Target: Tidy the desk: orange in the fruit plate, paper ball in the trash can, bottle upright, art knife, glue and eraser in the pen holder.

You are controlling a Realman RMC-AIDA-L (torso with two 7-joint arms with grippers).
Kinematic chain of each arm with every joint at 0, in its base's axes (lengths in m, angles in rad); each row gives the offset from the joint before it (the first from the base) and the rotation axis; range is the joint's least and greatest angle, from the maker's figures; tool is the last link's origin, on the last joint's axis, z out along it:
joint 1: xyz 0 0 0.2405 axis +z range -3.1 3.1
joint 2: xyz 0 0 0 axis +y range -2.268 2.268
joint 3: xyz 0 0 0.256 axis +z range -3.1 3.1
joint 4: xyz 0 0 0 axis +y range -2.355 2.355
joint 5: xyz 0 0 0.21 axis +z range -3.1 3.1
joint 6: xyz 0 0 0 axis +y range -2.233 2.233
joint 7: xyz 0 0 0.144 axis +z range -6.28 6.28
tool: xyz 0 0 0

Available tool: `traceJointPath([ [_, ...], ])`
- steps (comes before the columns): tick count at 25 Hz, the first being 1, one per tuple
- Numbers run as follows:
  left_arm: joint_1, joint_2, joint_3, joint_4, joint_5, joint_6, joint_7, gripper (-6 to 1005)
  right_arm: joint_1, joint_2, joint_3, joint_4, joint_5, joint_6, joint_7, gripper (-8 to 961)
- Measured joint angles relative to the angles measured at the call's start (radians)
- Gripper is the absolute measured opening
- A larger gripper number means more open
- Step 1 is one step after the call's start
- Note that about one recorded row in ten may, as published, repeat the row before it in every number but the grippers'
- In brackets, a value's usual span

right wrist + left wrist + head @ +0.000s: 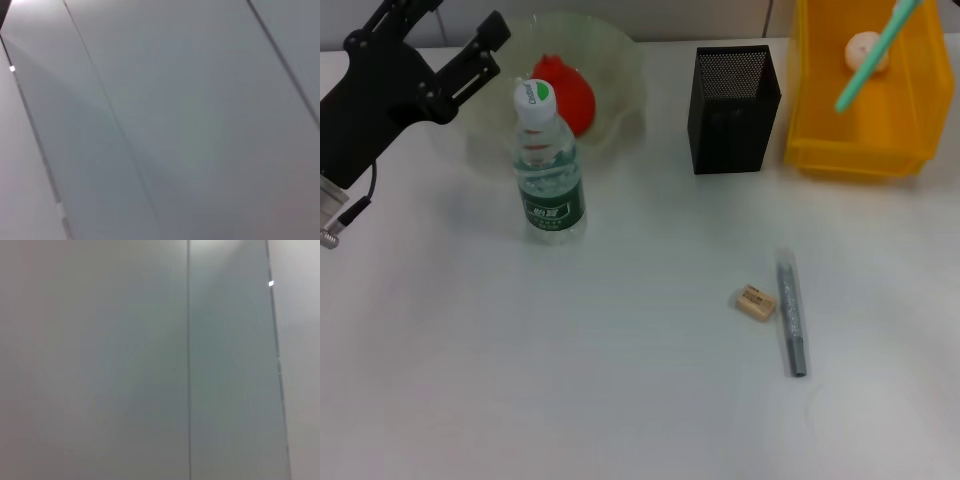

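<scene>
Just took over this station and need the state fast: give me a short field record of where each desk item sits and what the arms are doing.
orange: in fruit plate
bottle: upright, in front of plate
paper ball: in trash can, green stick across it
pen holder: left of trash can, contents unseen
eraser: on desk, beside grey stick
left gripper: open, raised by plate
right gripper: not in view
</scene>
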Motion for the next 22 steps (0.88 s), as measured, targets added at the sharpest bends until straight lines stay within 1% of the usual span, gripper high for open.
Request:
traceJointPath([
  [1,0.0,0.0,0.0,0.0,0.0,0.0,0.0,802,0.0,0.0,0.0,0.0,0.0,0.0,0.0,194],
  [2,-0.001,0.0,0.0,-0.001,0.0,0.004,0.0,802,0.007,0.02,0.0,0.0,0.019,0.023,-0.058,195],
  [4,0.001,-0.001,0.002,-0.003,0.003,0.013,0.001,802,0.029,0.048,0.0,0.001,0.04,0.064,-0.157,197],
  [5,0.006,-0.002,0.002,-0.01,0.003,0.019,0.001,802,0.058,0.063,-0.002,0.012,0.046,0.104,-0.226,197],
  [6,0.006,-0.002,0.002,-0.01,0.003,0.019,0.001,802,0.058,0.063,-0.002,0.012,0.046,0.104,-0.226,198],
  [9,0.01,-0.001,-0.003,-0.044,0.001,0.038,0.003,802,0.118,0.062,-0.009,0.057,0.048,0.182,-0.293,201],
  [10,0.01,-0.001,-0.005,-0.053,0.001,0.042,0.006,802,0.154,0.06,-0.01,0.076,0.047,0.238,-0.317,201],
  [11,0.01,-0.001,-0.007,-0.064,0.0,0.044,0.012,802,0.154,0.06,-0.01,0.076,0.047,0.238,-0.317,202],
  [12,0.01,-0.001,-0.008,-0.072,-0.001,0.045,0.016,802,0.171,0.059,-0.013,0.082,0.045,0.266,-0.322,203],
  [15,0.011,-0.002,-0.009,-0.099,-0.007,0.045,0.03,802,0.221,0.054,-0.052,0.111,0.042,0.353,-0.327,206],
  [22,0.013,0.0,-0.01,-0.105,-0.009,0.045,0.042,802,0.257,0.059,-0.084,0.155,0.042,0.407,-0.329,211],
])
